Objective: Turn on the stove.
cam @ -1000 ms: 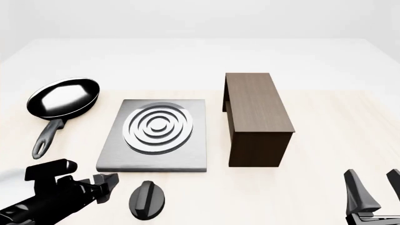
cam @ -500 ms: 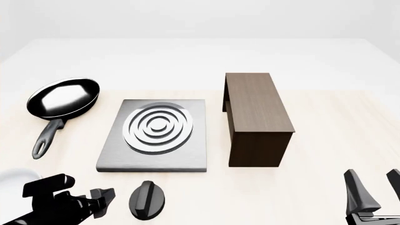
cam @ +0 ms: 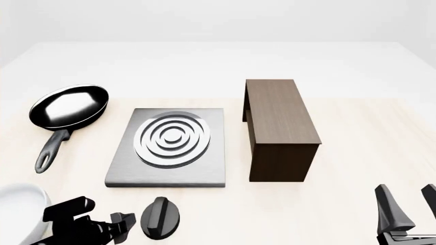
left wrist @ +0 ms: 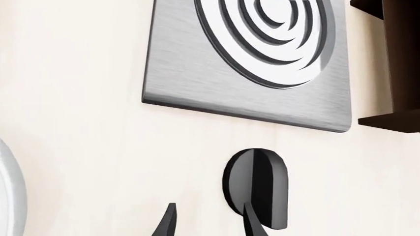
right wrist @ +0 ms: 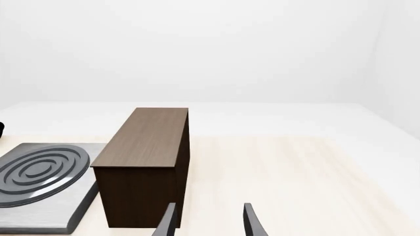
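The stove point(cam: 167, 148) is a flat grey brushed-metal slab with silver concentric rings, left of the table's middle; it also shows in the left wrist view point(left wrist: 196, 73). Its separate black round knob point(cam: 161, 218) lies on the table just in front of the slab. My left gripper point(cam: 126, 228) is open and low, close beside the knob on its left. In the left wrist view the knob point(left wrist: 259, 182) sits just ahead of the left gripper point(left wrist: 210, 223), and one fingertip point(left wrist: 253, 221) overlaps its edge. My right gripper point(cam: 411, 204) is open and empty at the near right.
A black frying pan point(cam: 68, 107) lies left of the stove. A dark brown wooden box point(cam: 279, 127) stands right of it, also in the right wrist view point(right wrist: 147, 167). A white rounded object point(cam: 20, 214) sits at the near left corner.
My left gripper has moved right and toward the near edge, closing in on the knob's left side. The white object has come into view. The right arm has not moved.
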You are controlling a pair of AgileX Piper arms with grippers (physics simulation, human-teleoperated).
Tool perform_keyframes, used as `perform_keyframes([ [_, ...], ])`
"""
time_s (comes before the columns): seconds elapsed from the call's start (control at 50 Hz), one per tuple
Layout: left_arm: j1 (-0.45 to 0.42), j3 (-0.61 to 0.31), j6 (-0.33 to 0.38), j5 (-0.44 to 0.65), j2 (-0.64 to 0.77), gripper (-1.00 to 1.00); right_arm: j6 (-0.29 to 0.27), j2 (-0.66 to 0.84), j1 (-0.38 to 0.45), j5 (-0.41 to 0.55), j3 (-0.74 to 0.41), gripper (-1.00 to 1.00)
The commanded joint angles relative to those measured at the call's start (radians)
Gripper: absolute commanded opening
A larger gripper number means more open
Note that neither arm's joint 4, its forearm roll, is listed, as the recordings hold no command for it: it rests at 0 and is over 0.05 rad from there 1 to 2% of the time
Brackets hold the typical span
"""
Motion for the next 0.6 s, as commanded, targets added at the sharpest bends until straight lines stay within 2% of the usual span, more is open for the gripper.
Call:
perform_keyframes([
  [0.02, -0.028, 0.032, -0.043, -0.094, 0.072, 1.0, 0.0, 0.0, 0.0, 0.0, 0.0, 1.0],
  [0.2, -0.05, 0.049, -0.079, -0.125, 0.082, 1.0, 0.0, 0.0, 0.0, 0.0, 0.0, 1.0],
  [0.26, -0.071, 0.069, -0.106, -0.181, 0.121, 1.0, 0.0, 0.0, 0.0, 0.0, 0.0, 1.0],
  [0.46, -0.088, 0.067, -0.118, -0.229, 0.168, 1.0, 0.0, 0.0, 0.0, 0.0, 0.0, 1.0],
  [0.52, -0.078, 0.051, -0.102, -0.193, 0.149, 1.0, 0.0, 0.0, 0.0, 0.0, 0.0, 1.0],
  [0.6, -0.088, 0.047, -0.109, -0.216, 0.177, 1.0, 0.0, 0.0, 0.0, 0.0, 0.0, 1.0],
])
